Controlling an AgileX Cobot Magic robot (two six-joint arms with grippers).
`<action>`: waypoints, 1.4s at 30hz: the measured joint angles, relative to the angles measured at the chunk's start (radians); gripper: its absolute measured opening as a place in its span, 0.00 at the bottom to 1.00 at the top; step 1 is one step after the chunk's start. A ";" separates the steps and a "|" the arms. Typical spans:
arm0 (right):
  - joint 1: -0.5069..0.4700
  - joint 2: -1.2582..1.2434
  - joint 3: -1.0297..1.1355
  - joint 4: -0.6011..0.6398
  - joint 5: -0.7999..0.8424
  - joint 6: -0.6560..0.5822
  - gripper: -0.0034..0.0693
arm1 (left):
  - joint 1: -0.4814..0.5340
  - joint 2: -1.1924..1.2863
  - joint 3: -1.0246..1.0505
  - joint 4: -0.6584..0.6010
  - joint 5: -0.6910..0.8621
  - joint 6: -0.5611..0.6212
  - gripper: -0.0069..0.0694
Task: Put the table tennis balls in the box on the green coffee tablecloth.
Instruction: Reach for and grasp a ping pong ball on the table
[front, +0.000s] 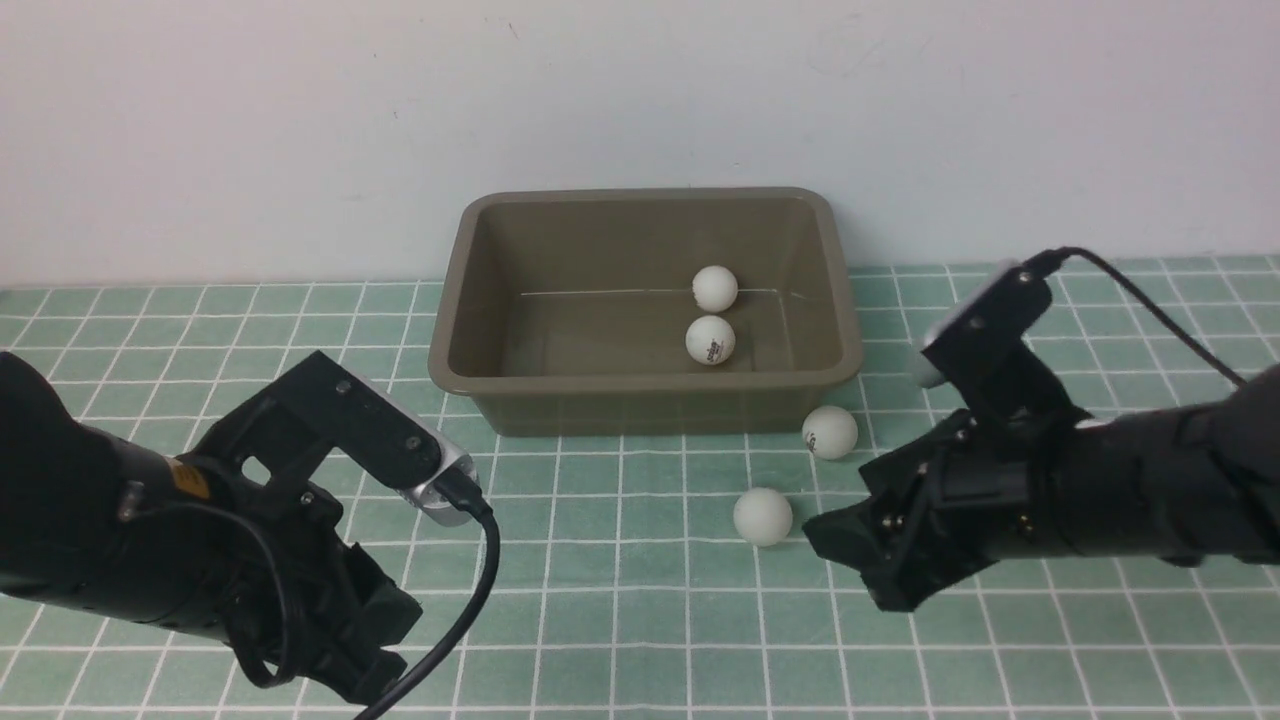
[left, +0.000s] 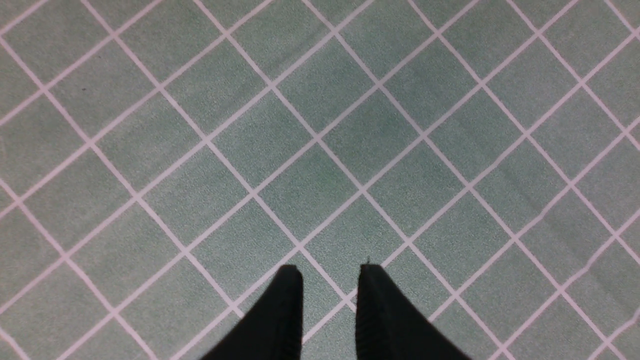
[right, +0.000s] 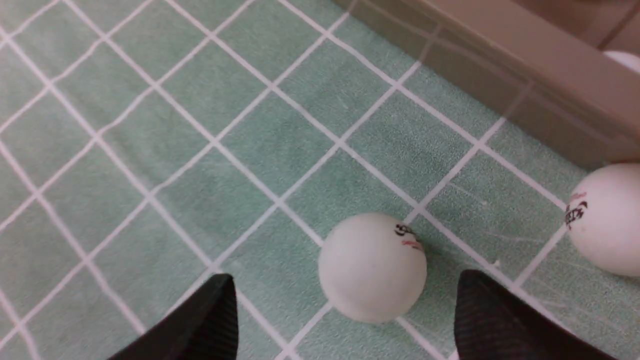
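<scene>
The olive-brown box (front: 640, 408) stands at the back of the green coffee tablecloth (front: 620, 600). Two table tennis balls (front: 715, 288) (front: 710, 340) lie inside it. Two more rest on the cloth in front of its right corner, one close to the box (front: 830, 432) and one nearer me (front: 763, 516). My right gripper (front: 835, 545) is low and open just right of the nearer ball. In the right wrist view that ball (right: 372, 267) sits between the spread fingers (right: 495, 315), touching neither. My left gripper (left: 331, 270) is shut and empty over bare cloth at the front left.
A white wall rises right behind the box. The box's front wall (right: 525, 65) and the other loose ball (right: 607, 220) lie just beyond my right gripper. The left arm's cable (front: 470, 600) hangs over the cloth at the front left.
</scene>
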 joint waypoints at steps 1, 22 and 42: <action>0.000 0.005 -0.001 0.000 0.000 -0.001 0.78 | 0.000 0.000 0.000 -0.002 0.000 0.000 0.28; 0.040 0.155 -0.083 0.026 -0.026 -0.029 0.72 | 0.000 0.000 0.000 -0.020 0.000 0.000 0.28; 0.040 -0.146 -0.149 -0.083 0.042 0.007 0.54 | 0.000 0.000 0.000 -0.022 0.000 0.014 0.28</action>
